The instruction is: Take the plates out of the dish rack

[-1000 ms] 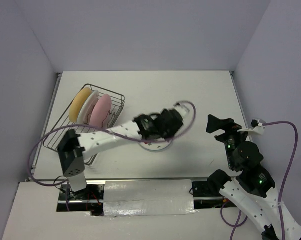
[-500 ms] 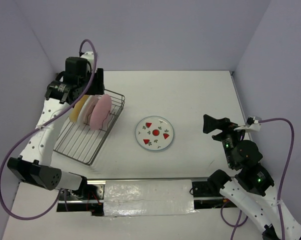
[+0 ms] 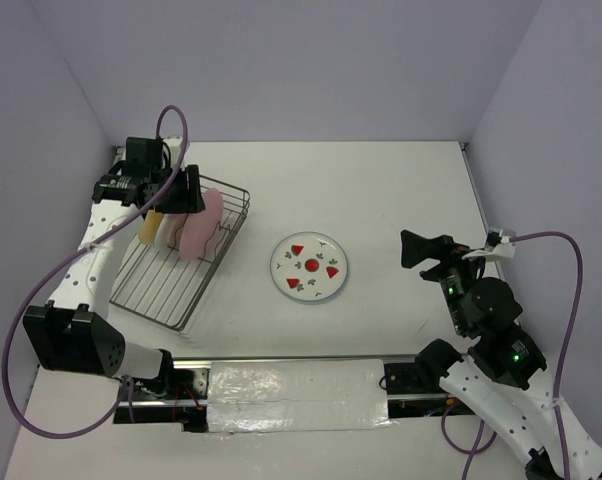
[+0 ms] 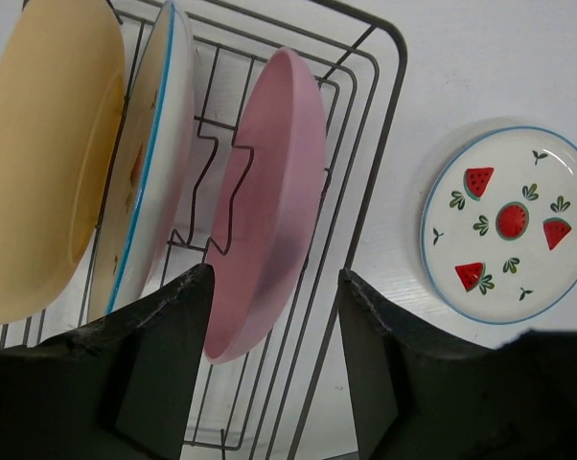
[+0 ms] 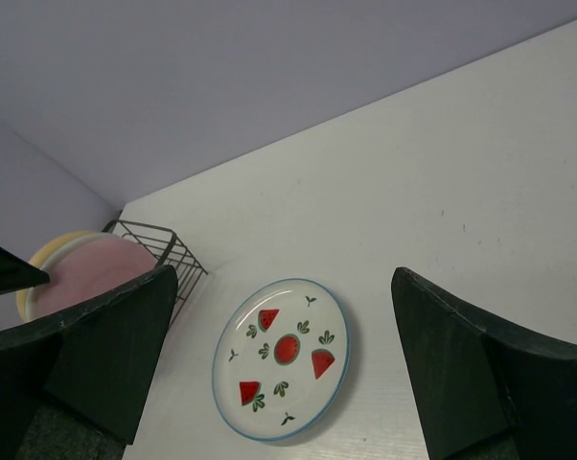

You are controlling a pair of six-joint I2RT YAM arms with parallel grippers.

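Observation:
The dark wire dish rack [image 3: 161, 285] stands at the left of the table. It holds three upright plates: a tan-yellow plate [image 3: 149, 226], a white plate [image 3: 167, 230] and a pink plate [image 3: 199, 228]. My left gripper [image 3: 186, 190] is open and empty just above the pink plate. In the left wrist view its fingers [image 4: 164, 355] stand either side of the pink plate [image 4: 269, 192], beside the white plate [image 4: 159, 153] and tan-yellow plate [image 4: 39, 163]. A white plate with red fruit marks [image 3: 309, 266] lies flat on the table. My right gripper [image 3: 421, 248] is open and empty at the right.
The rack's side wire [image 4: 367, 187] runs between the pink plate and the flat plate [image 4: 509, 225]. The right wrist view shows the flat plate [image 5: 284, 359], the rack's corner [image 5: 159, 244] and the pink plate [image 5: 82, 273]. Lilac walls close in the table.
My left arm has left the fruit-marked plate on the table, swung back to the rack and now sits higher over the pink plate. The right arm has barely moved.

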